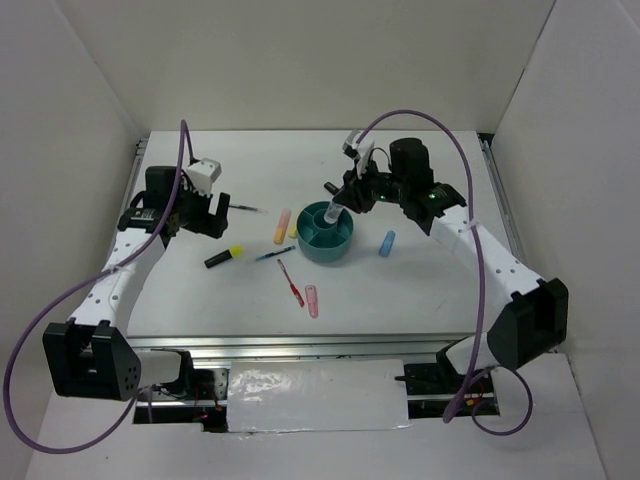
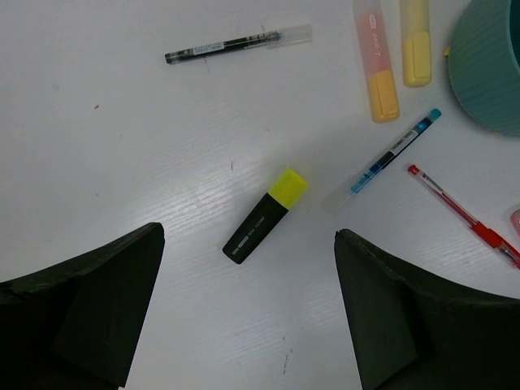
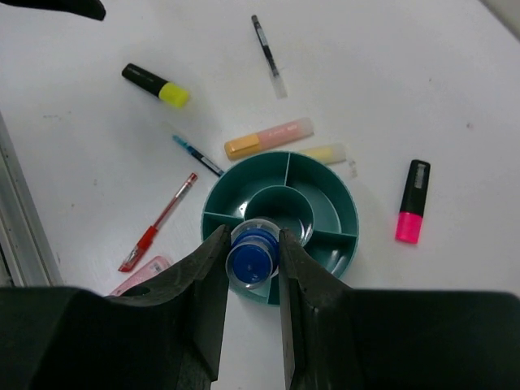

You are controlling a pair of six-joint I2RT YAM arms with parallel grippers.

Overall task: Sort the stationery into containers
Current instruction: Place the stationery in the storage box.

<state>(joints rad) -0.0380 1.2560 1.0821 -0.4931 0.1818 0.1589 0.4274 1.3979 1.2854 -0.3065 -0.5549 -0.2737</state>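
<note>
Far left of the teal organiser bowl (image 1: 326,250), the left gripper (image 1: 207,222) hung over the table with its jaws spread wide and nothing between them. A thin dark pen (image 2: 223,47) lay on the table left of the bowl, at the far side. A black marker with a yellow cap (image 2: 264,218) lay left of the bowl and nearer the arms' bases, directly under the spread jaws in the left wrist view.

Just beside the bowl's left wall an orange marker (image 1: 282,226) and a yellow marker (image 1: 293,228) lay side by side, the yellow one closer to the bowl. A blue pen (image 1: 275,254) lay to the near-left of the bowl, and a red pen (image 1: 291,283) and a pink marker (image 1: 312,300) lay nearer again.

The right gripper (image 1: 346,198) was clamped narrowly on a clear blue-capped bottle (image 3: 252,262), cap upward, held with its lower end at the bowl's central cup. Whether the bottle's base touched the cup's floor could not be told. A black marker with a pink end (image 3: 413,211) lay on the far side of the bowl, apart from it. A light-blue marker (image 1: 387,243) lay near the bowl's right side.
</note>
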